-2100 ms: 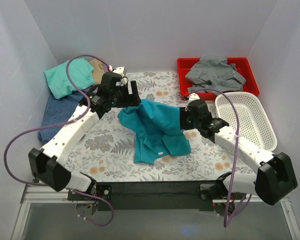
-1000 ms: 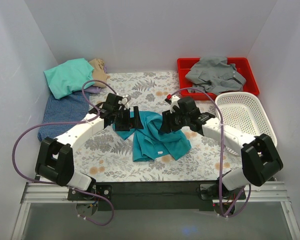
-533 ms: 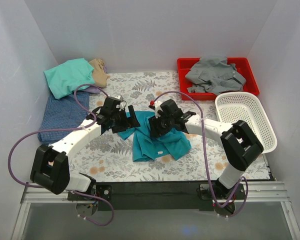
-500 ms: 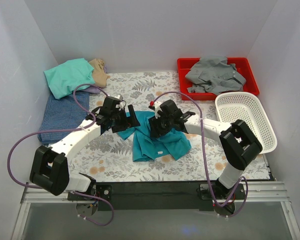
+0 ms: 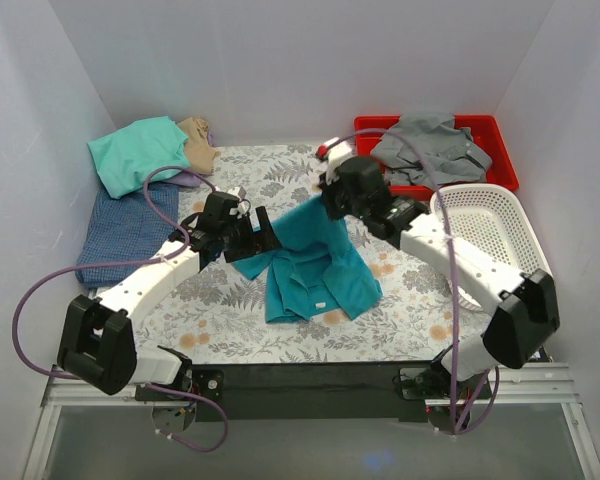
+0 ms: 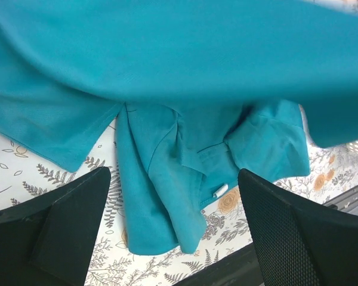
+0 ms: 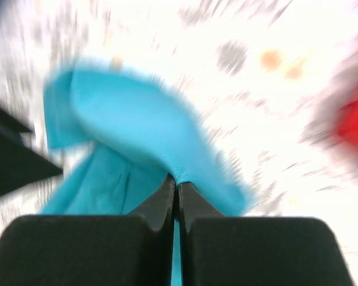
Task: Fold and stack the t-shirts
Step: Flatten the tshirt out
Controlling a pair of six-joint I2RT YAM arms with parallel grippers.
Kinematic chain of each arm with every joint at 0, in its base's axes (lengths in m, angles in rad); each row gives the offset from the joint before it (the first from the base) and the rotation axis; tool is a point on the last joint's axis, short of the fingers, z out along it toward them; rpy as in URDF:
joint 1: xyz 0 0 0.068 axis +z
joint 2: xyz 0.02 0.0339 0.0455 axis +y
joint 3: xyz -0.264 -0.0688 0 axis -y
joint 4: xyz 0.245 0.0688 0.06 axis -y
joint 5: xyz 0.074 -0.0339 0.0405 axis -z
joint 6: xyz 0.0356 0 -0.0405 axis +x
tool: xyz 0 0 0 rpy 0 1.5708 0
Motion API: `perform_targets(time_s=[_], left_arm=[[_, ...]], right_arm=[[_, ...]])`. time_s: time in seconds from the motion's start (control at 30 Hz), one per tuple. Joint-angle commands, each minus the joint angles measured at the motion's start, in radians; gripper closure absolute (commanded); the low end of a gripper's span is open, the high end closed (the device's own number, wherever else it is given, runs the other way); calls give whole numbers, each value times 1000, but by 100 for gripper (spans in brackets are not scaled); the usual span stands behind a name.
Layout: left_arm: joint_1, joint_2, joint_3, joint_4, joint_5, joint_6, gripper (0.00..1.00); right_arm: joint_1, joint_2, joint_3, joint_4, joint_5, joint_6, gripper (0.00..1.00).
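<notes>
bench [image 5: 220, 310]: the teal t-shirt [image 5: 315, 275] is carried at its middle, between the two arms. The mint green t-shirt [image 5: 135, 150] and the blue-checked t-shirt [image 5: 120, 225] are kept at the far left.
teal t-shirt, place: most of it is laid bunched and partly doubled on the bench, and one far edge is raised off it.
teal t-shirt, long axis: it is judged to run far to near, from the raised peak down to the loose ends by the arm bases, leaning slightly rightward. Which end is the collar cannot be told.
right tool [image 7: 176, 186]: it is pinched closed on a thin ridge of the teal cloth. This view is blurred.
left tool [image 6: 172, 179]: it is spread wide at the shirt's left edge, and nothing is gripped.
risk, drag: the left side is not pinned, so the whole shirt could be hauled along instead of being opened out.
risk, slip: only a narrow ridge is held, so the cloth could be lost from the pinch under a quick pull.
risk, skew: the layers beneath are overlapped unevenly, so a crooked fold could be set in.
white tag [image 5: 321, 305]: it is seen near the near end, and it could be left exposed by the fold.
</notes>
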Motion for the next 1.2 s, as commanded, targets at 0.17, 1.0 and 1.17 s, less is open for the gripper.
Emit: perform_targets(time_s=[0.17, 1.0, 1.17], left_arm=[[0, -94, 11, 118, 144, 63, 13], [-236, 518, 277, 85, 80, 138, 12], [-238, 578, 326, 83, -7, 115, 38]], right_arm=[[-197, 26, 182, 4, 213, -114, 99], [-276, 114, 101, 27, 115, -88, 99], [-276, 93, 52, 41, 101, -62, 99]])
